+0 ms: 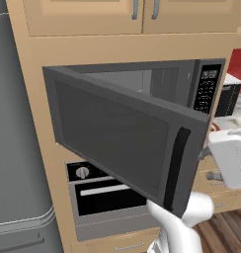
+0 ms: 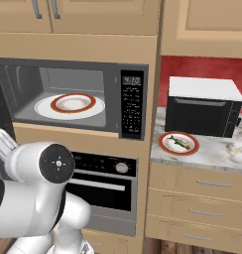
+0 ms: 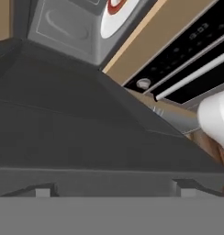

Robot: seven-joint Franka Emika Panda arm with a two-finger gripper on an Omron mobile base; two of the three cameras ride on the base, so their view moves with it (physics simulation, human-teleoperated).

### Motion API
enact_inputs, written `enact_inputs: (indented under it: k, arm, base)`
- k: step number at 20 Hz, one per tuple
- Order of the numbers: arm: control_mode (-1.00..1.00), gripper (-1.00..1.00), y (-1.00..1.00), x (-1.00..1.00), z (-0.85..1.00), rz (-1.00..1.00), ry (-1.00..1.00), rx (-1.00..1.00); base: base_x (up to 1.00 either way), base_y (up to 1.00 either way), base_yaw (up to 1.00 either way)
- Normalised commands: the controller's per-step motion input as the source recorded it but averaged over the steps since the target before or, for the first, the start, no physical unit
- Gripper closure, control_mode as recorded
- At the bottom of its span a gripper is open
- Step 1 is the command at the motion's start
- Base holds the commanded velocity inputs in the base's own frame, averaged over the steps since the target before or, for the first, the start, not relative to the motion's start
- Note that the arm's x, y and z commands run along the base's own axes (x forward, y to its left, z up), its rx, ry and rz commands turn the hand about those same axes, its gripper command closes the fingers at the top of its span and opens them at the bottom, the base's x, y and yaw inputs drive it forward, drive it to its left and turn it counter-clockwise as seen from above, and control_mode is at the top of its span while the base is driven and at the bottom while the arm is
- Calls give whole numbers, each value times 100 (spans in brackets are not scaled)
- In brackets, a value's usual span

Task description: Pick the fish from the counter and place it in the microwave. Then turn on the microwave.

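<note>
- Closest to the hand camera is the dark grey microwave door (image 3: 86, 137), seen from just beside it and slanting across most of that view.
- At the bottom of the hand view my two small grey fingertips (image 3: 42, 192) stand far apart with bare space between them; my jaws are wide and hold nothing.
- From the left base view, the microwave (image 1: 142, 128) has its door swung open toward me, black vertical handle (image 1: 176, 168) on the near edge, black button panel (image 1: 207, 89) on the right of the cavity.
- My white arm (image 1: 184, 225) rises under the door's lower corner in that view, and my hand sits to the right of the door, near the drawers.
- From the right base view, a red-rimmed white plate (image 2: 73, 103) rests on the pale turntable inside the microwave cavity.
- Below the microwave is a black oven (image 2: 105, 186) with a round knob and a silver bar.
- To the right, the pale marbled desk (image 2: 217, 154) carries a second red-rimmed plate (image 2: 190, 148) near its left end.
- Lying on that second plate is the fish (image 2: 178, 142), slender and olive-green, well apart from my arm.
- Behind that plate, a black toaster oven with a white top (image 2: 202, 106) stands on the desk against a red wall.
</note>
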Motion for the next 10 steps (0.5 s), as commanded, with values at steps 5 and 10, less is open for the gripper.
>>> enact_inputs:
  k: [5,10]
  arm:
    - [-100,-100,50,-31,-21,7,0,0]
    - [-100,-100,49,-31,-21,8,0,1]
  base:
    - [0,0,0]
    - [0,0,0]
